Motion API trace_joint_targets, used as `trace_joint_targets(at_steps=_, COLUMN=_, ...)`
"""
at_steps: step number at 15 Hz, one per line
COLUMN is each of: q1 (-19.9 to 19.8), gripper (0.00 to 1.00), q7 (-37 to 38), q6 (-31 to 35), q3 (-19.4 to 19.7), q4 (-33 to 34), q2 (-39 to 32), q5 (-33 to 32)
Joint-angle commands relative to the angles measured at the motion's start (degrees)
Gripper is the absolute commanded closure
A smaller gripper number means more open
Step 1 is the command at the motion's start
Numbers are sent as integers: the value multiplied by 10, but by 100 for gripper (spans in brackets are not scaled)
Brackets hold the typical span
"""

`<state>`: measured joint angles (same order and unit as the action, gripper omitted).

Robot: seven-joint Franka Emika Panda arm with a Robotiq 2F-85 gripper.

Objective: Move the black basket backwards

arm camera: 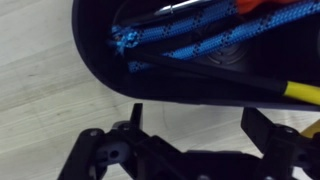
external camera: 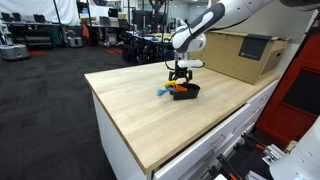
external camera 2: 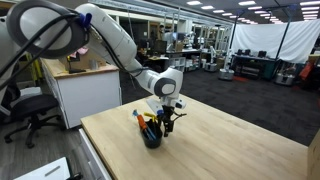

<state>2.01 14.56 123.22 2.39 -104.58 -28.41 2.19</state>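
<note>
The black basket is a small shallow black bowl on the light wooden table, with orange, blue and yellow items at its rim. It also shows in an exterior view. In the wrist view the basket fills the upper part, holding blue rope and a yellow-tipped item. My gripper hangs right over the basket's rim; in the wrist view its fingers stand apart, with bare table between them, just beside the basket's edge. It holds nothing.
A large cardboard box stands on the table behind the basket. The table's front edge has white drawers below. A desk with a chair stands off the table.
</note>
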Motion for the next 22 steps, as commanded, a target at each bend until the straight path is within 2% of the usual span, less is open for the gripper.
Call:
trace_joint_targets(at_steps=1, q1=-22, gripper=0, q7=-51, q6=-27, q3=-19, q4=-2, q2=-7, q5=44)
trace_joint_targets(at_steps=10, q1=-26, gripper=0, q7=-64, q6=-30, q3=-17, q4=-71, q2=21, q5=77)
trace_joint_targets(at_steps=20, q1=-6, gripper=0, q7=-94, q6=-19, q3=-28, q4=-159, q2=77, q5=44)
trace_joint_targets(at_steps=22, q1=-1, gripper=0, q7=-125, q6=-9, q3=-33, q4=-187, q2=96, q5=19)
